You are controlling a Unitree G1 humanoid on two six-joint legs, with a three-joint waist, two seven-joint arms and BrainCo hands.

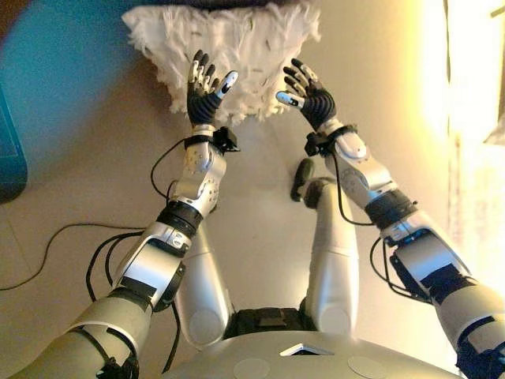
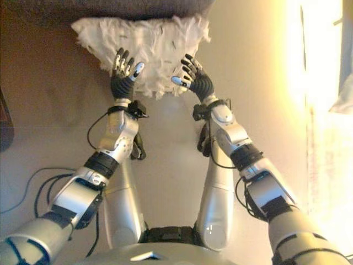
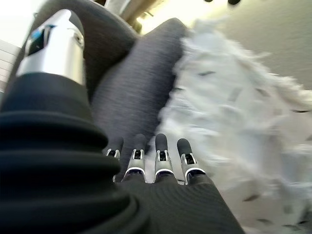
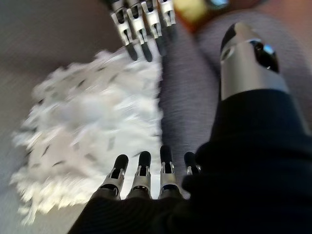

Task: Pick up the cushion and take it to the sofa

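Note:
A white shaggy cushion (image 1: 237, 43) lies against the dark grey sofa (image 2: 110, 8) at the top of the eye views. My left hand (image 1: 207, 95) and right hand (image 1: 312, 95) are raised over the cushion's near edge, palms facing each other. Both are open with straight fingers and hold nothing. The left wrist view shows the cushion (image 3: 234, 122) just past my fingers, pressed against the sofa's grey fabric (image 3: 141, 83). In the right wrist view the cushion (image 4: 92, 126) lies between my own fingers and those of the left hand (image 4: 141, 24); I cannot tell whether either hand touches it.
Beige floor (image 1: 260, 205) stretches between me and the cushion. A dark teal object (image 1: 8, 150) stands at the far left edge. Bright light floods the floor along the right side (image 1: 465, 158).

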